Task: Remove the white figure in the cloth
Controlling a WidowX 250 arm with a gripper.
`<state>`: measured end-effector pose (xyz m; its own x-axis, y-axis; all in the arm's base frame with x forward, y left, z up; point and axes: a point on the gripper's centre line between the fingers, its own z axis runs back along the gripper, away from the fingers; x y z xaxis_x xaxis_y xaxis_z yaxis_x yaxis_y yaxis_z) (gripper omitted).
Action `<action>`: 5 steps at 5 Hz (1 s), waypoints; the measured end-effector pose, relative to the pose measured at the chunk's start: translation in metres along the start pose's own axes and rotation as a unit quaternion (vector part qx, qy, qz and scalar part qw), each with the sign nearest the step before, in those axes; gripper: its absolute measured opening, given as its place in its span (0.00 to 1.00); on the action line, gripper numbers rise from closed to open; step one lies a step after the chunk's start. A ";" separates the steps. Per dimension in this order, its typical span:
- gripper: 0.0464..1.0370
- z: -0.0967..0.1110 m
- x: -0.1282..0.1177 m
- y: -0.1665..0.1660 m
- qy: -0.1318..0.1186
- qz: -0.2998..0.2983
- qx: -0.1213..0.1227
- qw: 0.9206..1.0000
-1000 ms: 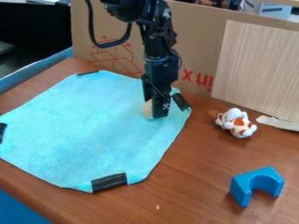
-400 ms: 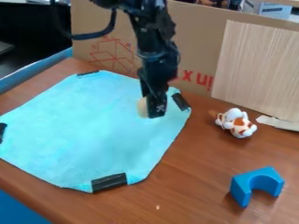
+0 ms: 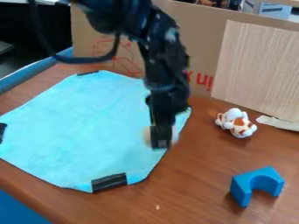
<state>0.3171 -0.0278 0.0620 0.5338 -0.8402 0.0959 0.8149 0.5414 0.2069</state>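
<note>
over the right part of the light-blue cloth [image 3: 81,127], near its right edge, the black gripper [image 3: 161,140] hangs down, closed on the white figure [image 3: 147,135], which shows pale on both sides of the front finger. in this camera view the arm [image 3: 166,65] comes in from the top edge. the cloth lies flat on the left part of the brown tabletop [image 3: 198,188], with black tape [image 3: 109,182] at its near corner.

to the right of the cloth, toward the tabletop's far edge, lies a small white and orange-brown plush toy [image 3: 236,123]. nearer the camera, on the right part of the tabletop, a blue arch-shaped block [image 3: 254,175] sits apart from the cloth and the toy. along the far edge stands a cardboard sheet [image 3: 201,26] with red print, and a wood-grain panel [image 3: 257,65] stands in front of its right part. just beside the panel's foot lies a whitish strip [image 3: 277,123].
</note>
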 end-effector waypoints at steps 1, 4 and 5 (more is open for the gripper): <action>0.79 -0.002 -0.001 -0.026 -0.001 -0.034 -0.027 0.999; 0.85 -0.003 0.000 -0.082 -0.006 -0.102 -0.068 0.992; 0.97 -0.005 -0.001 -0.081 -0.003 -0.089 -0.056 0.995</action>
<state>0.2520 -0.0706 0.0399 0.3786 -0.9226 0.0736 0.9162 0.3849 0.1116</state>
